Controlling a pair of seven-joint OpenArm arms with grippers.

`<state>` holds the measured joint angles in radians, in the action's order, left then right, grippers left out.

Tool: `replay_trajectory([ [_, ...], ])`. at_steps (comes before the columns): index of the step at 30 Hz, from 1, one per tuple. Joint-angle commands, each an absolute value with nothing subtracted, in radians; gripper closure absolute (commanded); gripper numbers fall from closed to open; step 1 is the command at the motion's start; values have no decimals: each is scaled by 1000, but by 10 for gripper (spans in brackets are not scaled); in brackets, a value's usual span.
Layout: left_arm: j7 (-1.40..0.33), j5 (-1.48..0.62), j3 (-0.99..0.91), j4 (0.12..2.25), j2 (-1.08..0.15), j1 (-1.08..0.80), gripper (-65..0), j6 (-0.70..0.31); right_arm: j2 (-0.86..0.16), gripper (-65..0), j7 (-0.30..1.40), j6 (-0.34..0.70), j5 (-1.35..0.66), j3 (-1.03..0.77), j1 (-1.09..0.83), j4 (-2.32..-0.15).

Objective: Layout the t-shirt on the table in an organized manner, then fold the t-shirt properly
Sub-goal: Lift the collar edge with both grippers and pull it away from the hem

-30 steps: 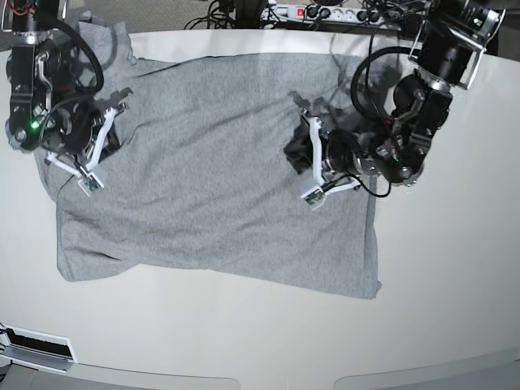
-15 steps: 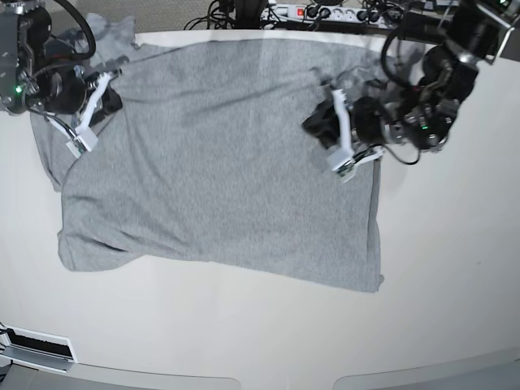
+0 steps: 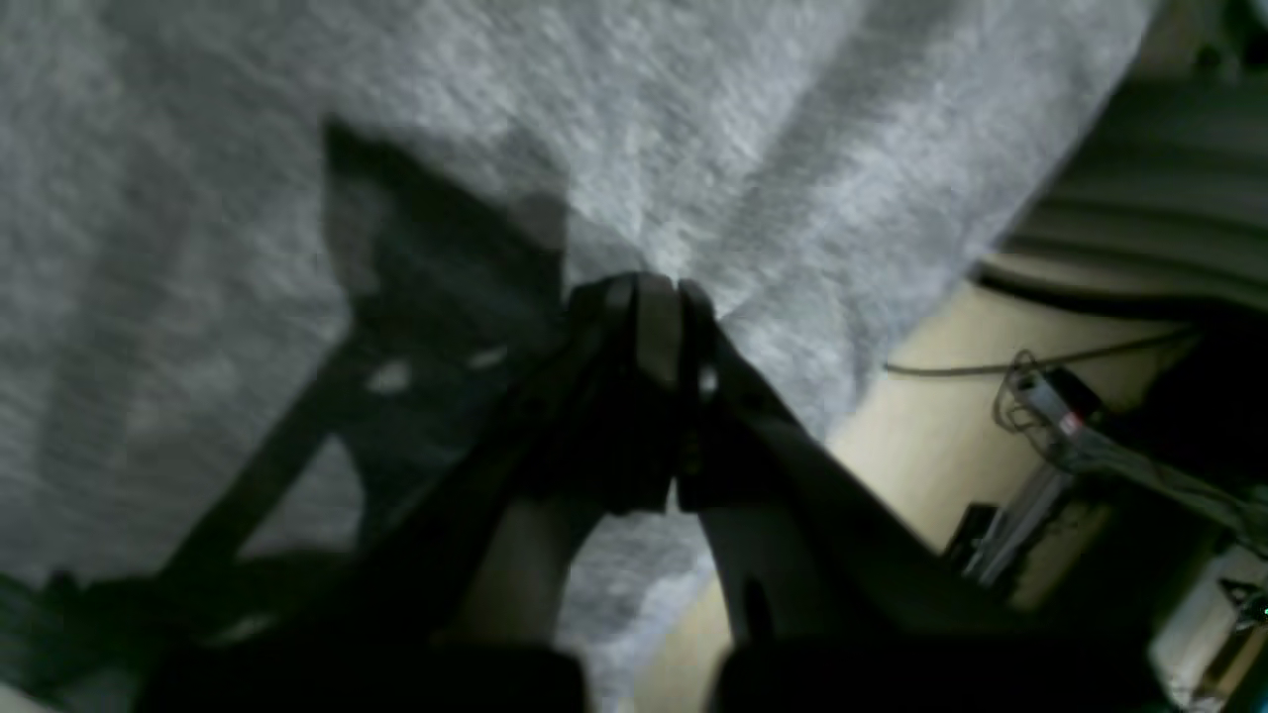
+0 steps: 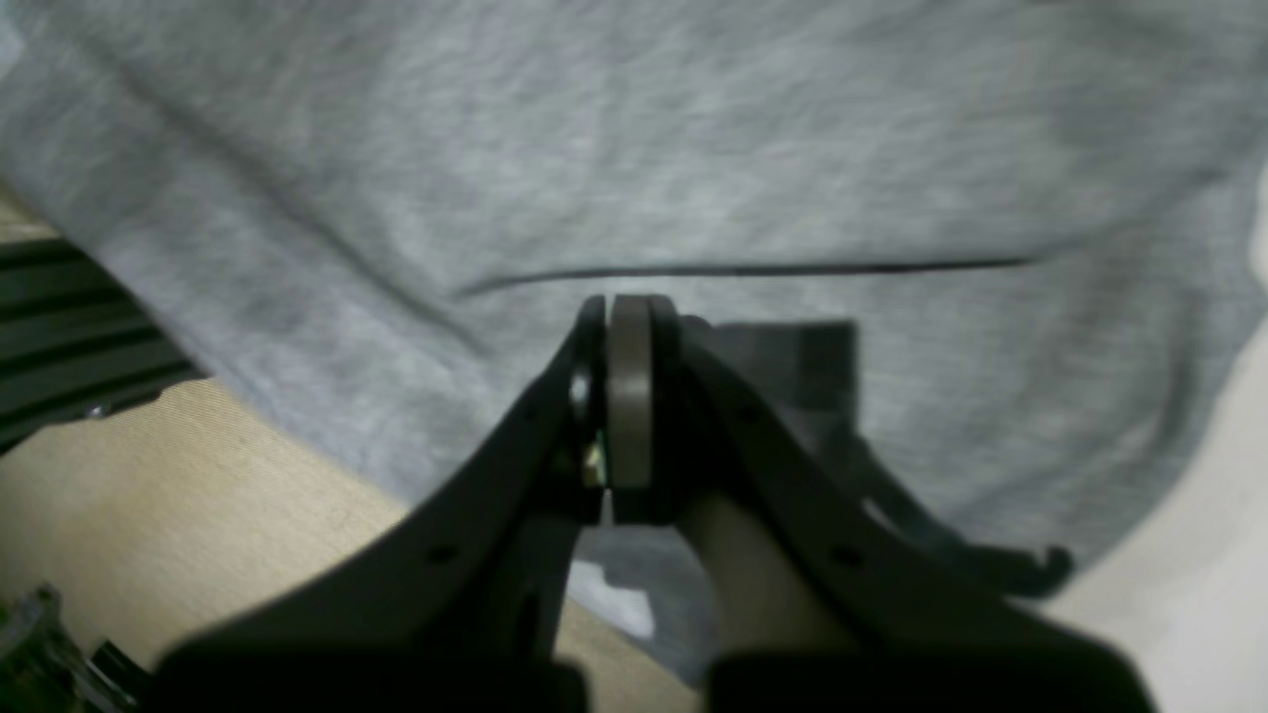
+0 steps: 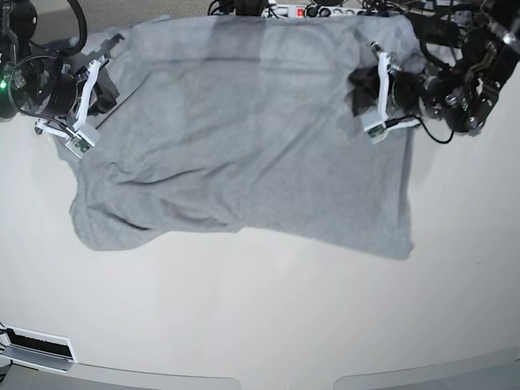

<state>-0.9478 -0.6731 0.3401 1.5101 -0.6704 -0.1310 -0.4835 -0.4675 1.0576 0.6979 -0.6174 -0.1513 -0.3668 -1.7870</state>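
Observation:
The heather-grey t-shirt hangs stretched between both grippers over the far half of the white table, its lower hem trailing on the tabletop. On the base view's right, my left gripper is shut on a pinch of the shirt's fabric. The left wrist view shows the left gripper with jaws together and cloth puckering at the tips. On the base view's left, my right gripper is shut on the shirt's other side. In the right wrist view the right gripper is pressed shut against the grey cloth. No lettering shows.
A power strip and tangled cables lie just beyond the table's far edge. A small white and black fitting sits at the near left corner. Floor shows past the table edge in the wrist views.
Both grippers have carried the shirt away from the near edge toward the back of the table. The hem has slid farther from the front, and the shirt's top now reaches the far edge.

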Motion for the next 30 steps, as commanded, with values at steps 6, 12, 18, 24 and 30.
replay_trajectory([
  [6, -965, -800, 140, 1630, -675, -127, 0, -539, -483, 0, 1040, 698, -623, -158, -265, -1824],
  [12, -878, -819, -23, 1629, -630, -127, 0, -614, -482, 0, 936, 661, -521, -159, -158, -1822],
  [18, -773, -725, -45, 1560, -564, -107, 0, -607, -476, 0, 755, 612, -413, -159, -67, -1737],
  [24, -774, -707, -45, 1399, -472, -36, 0, -607, -477, 0, 594, 604, -380, -158, 91, -1425],
  [30, -776, -708, -45, 1304, -426, -22, 0, -611, -477, 0, 381, 609, -292, -157, 305, -1000],
])
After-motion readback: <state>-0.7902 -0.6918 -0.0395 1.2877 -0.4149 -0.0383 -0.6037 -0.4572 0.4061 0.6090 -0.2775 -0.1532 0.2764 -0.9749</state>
